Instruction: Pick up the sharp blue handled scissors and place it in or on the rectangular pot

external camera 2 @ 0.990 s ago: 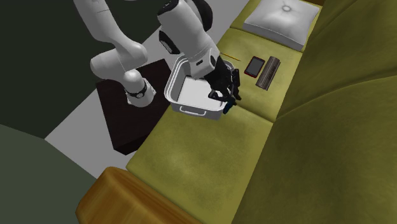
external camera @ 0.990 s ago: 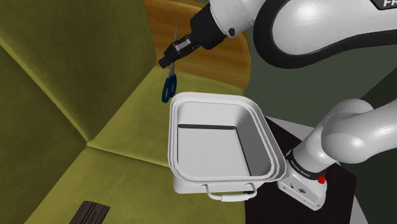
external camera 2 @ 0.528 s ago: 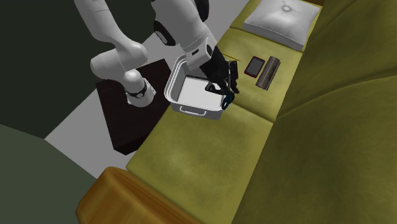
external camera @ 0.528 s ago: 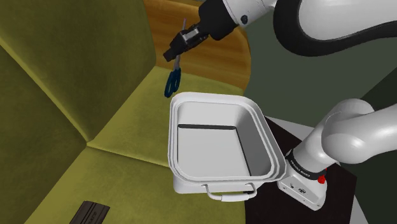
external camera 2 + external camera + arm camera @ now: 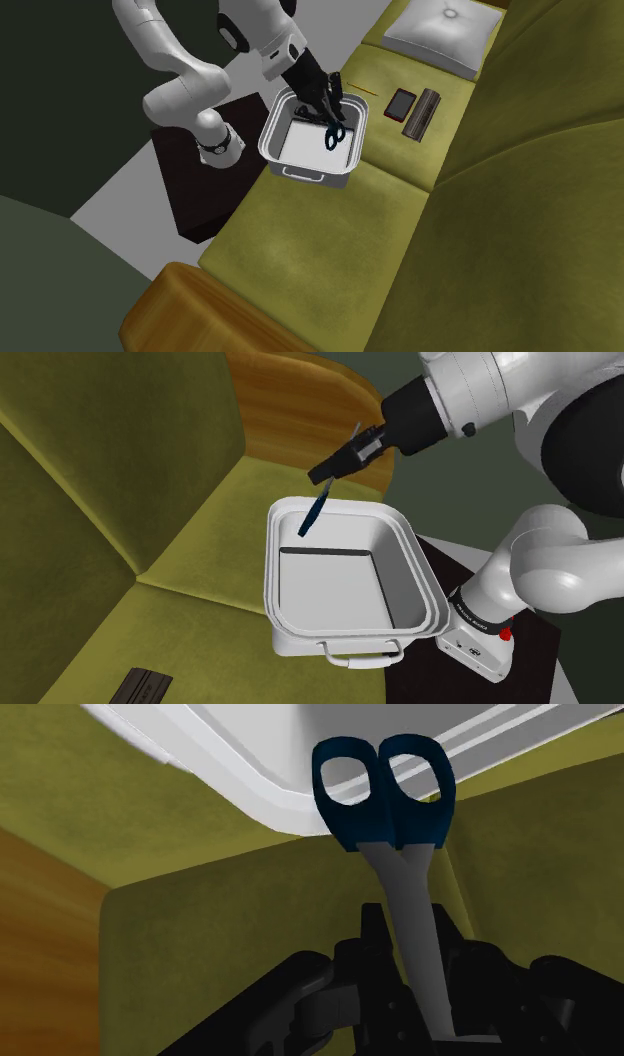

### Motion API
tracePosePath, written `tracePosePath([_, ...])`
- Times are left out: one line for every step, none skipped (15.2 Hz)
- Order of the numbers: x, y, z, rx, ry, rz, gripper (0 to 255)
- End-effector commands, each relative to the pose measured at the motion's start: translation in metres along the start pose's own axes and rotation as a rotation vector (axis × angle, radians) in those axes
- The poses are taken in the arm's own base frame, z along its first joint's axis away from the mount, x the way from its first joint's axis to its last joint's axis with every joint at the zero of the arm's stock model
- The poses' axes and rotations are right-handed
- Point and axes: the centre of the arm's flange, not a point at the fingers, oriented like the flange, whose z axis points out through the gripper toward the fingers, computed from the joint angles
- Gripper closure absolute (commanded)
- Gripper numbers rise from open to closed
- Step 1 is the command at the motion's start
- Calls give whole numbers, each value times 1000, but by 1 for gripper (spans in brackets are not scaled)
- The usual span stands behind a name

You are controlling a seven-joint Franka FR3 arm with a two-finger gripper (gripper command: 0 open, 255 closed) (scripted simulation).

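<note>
while the gripper [image 5: 327, 470] is clamping the scissors [image 5: 314, 515] by the blades, their blue handles are hanging over the pot [image 5: 330, 587]; the carry seems nearly done, calling next for lowering and letting go.

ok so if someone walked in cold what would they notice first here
The black end effector stands out first: it clasps a pair of blue-handled, grey-bladed scissors by the blades, with the handles hanging down over the white rectangular pot. That pot sits on the seat of an olive-green sofa, right beside the arm's dark stand.
</note>
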Motion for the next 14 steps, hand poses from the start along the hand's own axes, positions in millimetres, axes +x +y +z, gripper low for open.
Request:
tracePosePath([-22,-5,-14,0,0,1,255])
tracePosePath([-34,-7,-20,0,0,1,255])
tracePosePath([-45,-9,-27,0,0,1,255])
tracePosePath([-56,-12,-34,0,0,1,255])
tracePosePath([-64,-13,-39,0,0,1,255])
tracePosePath([-68,-12,-35,0,0,1,255])
tracePosePath([-71,-11,-31,0,0,1,255])
tracePosePath([-75,-10,-27,0,0,1,255])
tracePosePath([-78,-9,-23,0,0,1,255])
tracePosePath([-82,-9,-20,0,0,1,255])
tracePosePath([-85,-8,-16,0,0,1,255])
tracePosePath([-89,-7,-12,0,0,1,255])
tracePosePath([-89,-7,-12,0,0,1,255])
tracePosePath([-89,-7,-12,0,0,1,255])
